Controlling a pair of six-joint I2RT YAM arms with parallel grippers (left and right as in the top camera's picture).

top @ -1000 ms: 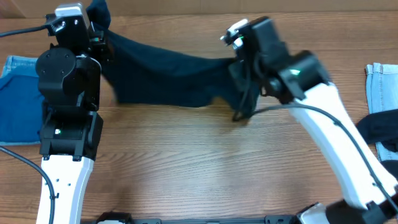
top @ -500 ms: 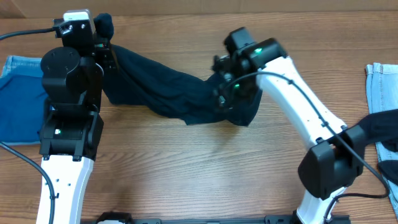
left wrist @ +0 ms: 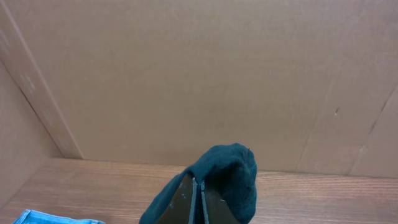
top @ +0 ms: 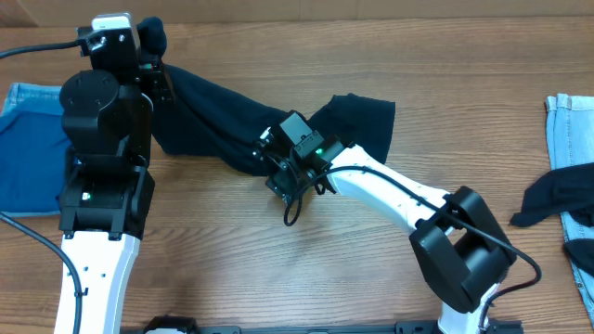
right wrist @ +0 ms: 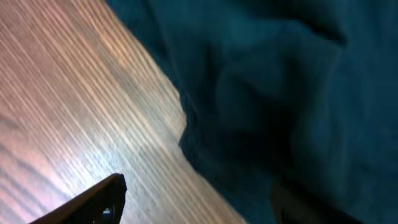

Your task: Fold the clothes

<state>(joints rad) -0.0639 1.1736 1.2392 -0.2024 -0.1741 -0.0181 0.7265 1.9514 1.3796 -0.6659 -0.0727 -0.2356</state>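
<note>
1. The dark garment (top: 232, 121) lies strung out across the far half of the table (top: 278, 269). It runs from the far left corner to a loose flap past the middle. It is rumpled and not yet folded.
2. Our left gripper (left wrist: 198, 202) is clamped tight on one corner of it. In the left wrist view the cloth bunches over the closed fingers, in front of the cardboard wall (left wrist: 199, 74). We judge this grip to be an anchor, pinning one end so the rest can be pulled flat.
3. Our right gripper (top: 280, 176) sits low at the garment's near edge, around the middle of its length. Its jaws stand apart and hold nothing. In the right wrist view one finger (right wrist: 99, 202) is over bare wood and the hem runs between the two.
4. We read that placing as a reach for a fresh hold on the near hem.
5. The risk we see is pinching only a wrinkle, or catching two layers where the cloth doubles over.
6. Blue jeans (top: 23, 148) lie at the left edge. A pale denim piece (top: 568, 121) and a second dark garment (top: 557, 197) lie at the right, all well apart from the work.
</note>
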